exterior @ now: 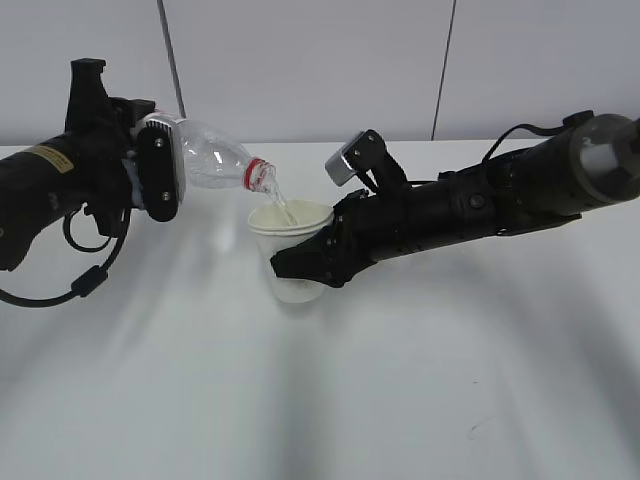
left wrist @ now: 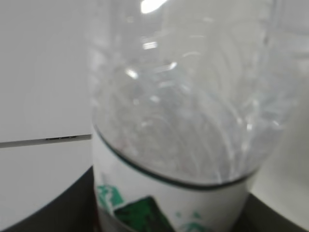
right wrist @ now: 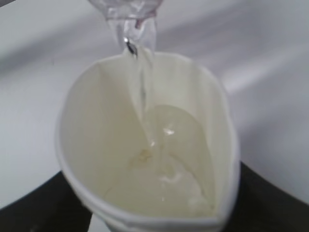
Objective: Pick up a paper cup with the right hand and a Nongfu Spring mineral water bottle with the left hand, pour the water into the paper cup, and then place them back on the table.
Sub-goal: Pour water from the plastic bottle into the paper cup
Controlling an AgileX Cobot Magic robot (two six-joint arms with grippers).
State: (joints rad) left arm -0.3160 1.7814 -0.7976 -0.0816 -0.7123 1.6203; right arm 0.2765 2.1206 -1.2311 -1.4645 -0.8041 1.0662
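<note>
My left gripper (exterior: 155,172) is shut on the Nongfu Spring mineral water bottle (exterior: 215,158), held tipped almost level with its red-ringed neck over the paper cup (exterior: 293,252). A thin stream of water runs from the mouth into the cup. My right gripper (exterior: 300,262) is shut on the paper cup and holds it just above the table (exterior: 400,380). In the left wrist view the bottle (left wrist: 193,121) fills the frame, its white and green label between the jaws. In the right wrist view the cup (right wrist: 145,150) is squeezed oval and holds some water; the bottle mouth (right wrist: 126,12) is above its far rim.
A light wall with dark vertical seams stands behind the white table. The left arm's black cable (exterior: 80,280) loops down near the table at the far left.
</note>
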